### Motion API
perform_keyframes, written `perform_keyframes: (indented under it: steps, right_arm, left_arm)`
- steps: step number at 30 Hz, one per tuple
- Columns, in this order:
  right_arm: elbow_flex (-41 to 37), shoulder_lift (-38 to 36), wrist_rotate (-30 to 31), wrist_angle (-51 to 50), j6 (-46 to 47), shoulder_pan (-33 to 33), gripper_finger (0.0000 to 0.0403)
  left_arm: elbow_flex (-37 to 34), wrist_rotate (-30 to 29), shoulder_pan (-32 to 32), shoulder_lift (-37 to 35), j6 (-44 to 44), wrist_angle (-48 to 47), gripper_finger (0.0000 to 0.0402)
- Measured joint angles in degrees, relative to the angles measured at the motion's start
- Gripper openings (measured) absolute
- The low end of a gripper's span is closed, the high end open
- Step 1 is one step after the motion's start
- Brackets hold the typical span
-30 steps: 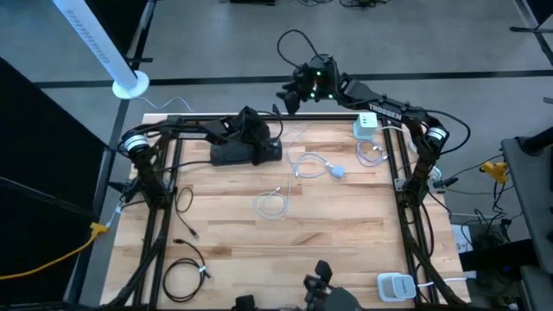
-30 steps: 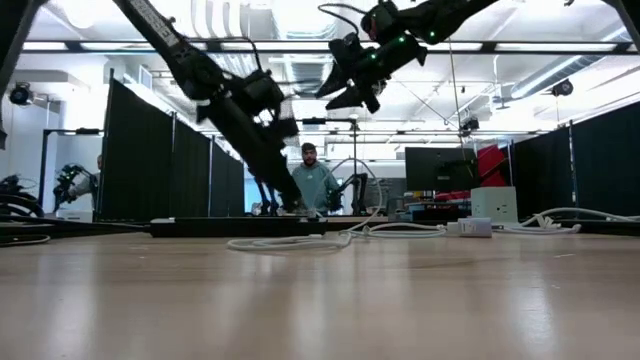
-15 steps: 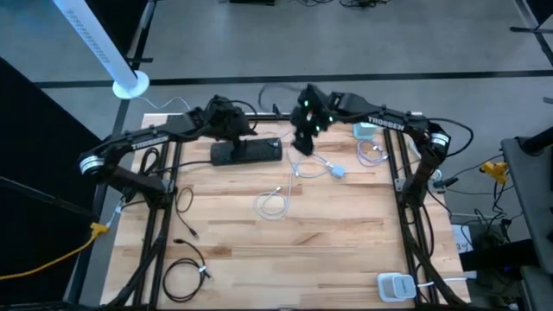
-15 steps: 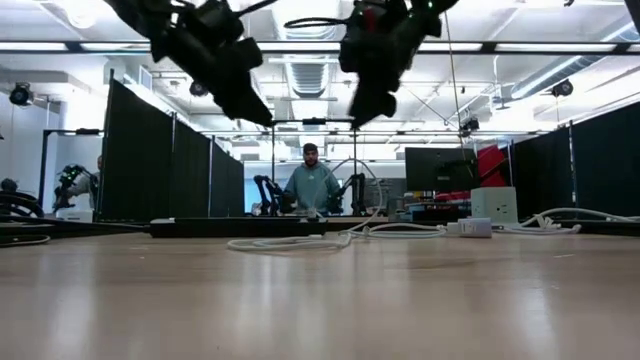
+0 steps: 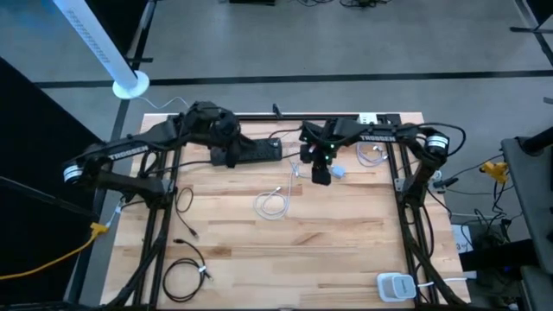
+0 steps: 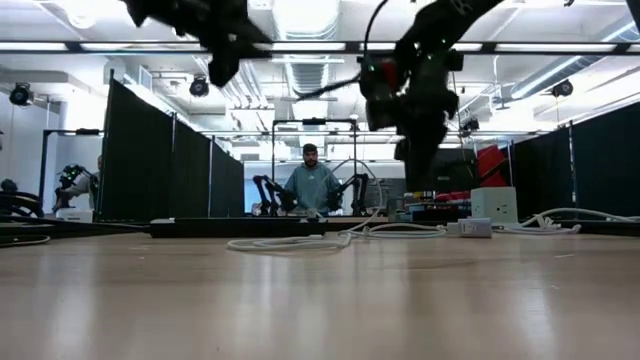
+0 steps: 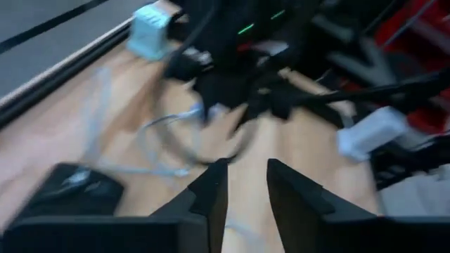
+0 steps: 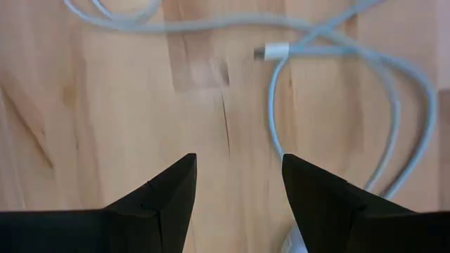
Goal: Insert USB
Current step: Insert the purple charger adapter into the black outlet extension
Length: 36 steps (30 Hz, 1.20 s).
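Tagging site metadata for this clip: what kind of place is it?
Likely a robotics lab or data-collection hall. Black curtain partitions split the room into bays, another arm rig stands beside a person in the background, and the wooden table sits in a frame on a concrete floor.

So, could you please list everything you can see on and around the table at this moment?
Power strip: one, black, far side of the wooden table.
White cable: one coil, table centre; its plug end lies ahead of the right gripper.
Charger block: one, pale, near right corner.
Black cable: one coil, near left corner.
Person: one, teal top, in the room beyond.
Left gripper: nearly closed, above the power strip.
Right gripper: open, above the white cable.
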Motion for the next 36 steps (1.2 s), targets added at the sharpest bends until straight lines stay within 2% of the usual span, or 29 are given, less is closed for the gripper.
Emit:
perform_keyframes:
  steps: [5,11,14,18,21,24,29,33,36]
  right_arm:
    - [-3.43,-1.37,11.98,-3.56,1.64,-0.06,0.0195]
    - [-8.94,-8.77,12.16,-4.34,8.26,0.08,0.0195]
    - [-13.02,-13.13,13.15,-3.21,12.99,-0.09,0.0195]
    - [-18.71,-17.18,17.34,2.52,19.10,-0.10,0.0195]
    - [-21.42,-17.13,17.79,7.19,20.38,-0.14,0.0196]
    - [-22.33,-14.98,16.91,9.35,20.63,-0.17,0.0206]
    - [-21.31,-10.50,16.93,9.68,20.32,-0.47,0.0249]
    - [-20.50,-5.98,17.16,9.93,20.63,-0.79,0.0282]
    - [-20.15,-3.05,16.76,9.77,23.53,-1.03,0.0279]
  left_arm:
    - [0.04,-6.33,-9.42,-1.35,-8.16,1.76,0.0066]
    - [0.04,-20.38,-22.89,-1.14,-15.48,3.14,0.0064]
    - [0.04,-24.38,-27.38,-1.18,-15.93,4.64,0.0064]
    - [0.04,-24.32,-29.33,-2.09,-11.34,9.04,0.0064]
    - [0.04,-23.24,-29.32,-2.92,-7.91,10.99,0.0064]
    - [0.04,-22.16,-29.30,-3.68,-6.96,10.48,0.0064]
    - [0.04,-15.72,-30.71,-5.03,-7.47,7.85,0.0064]
    - [0.04,-15.42,-32.92,-6.00,-6.78,5.21,0.0064]
    - [0.04,-15.43,-34.01,-6.72,-5.56,3.04,0.0064]
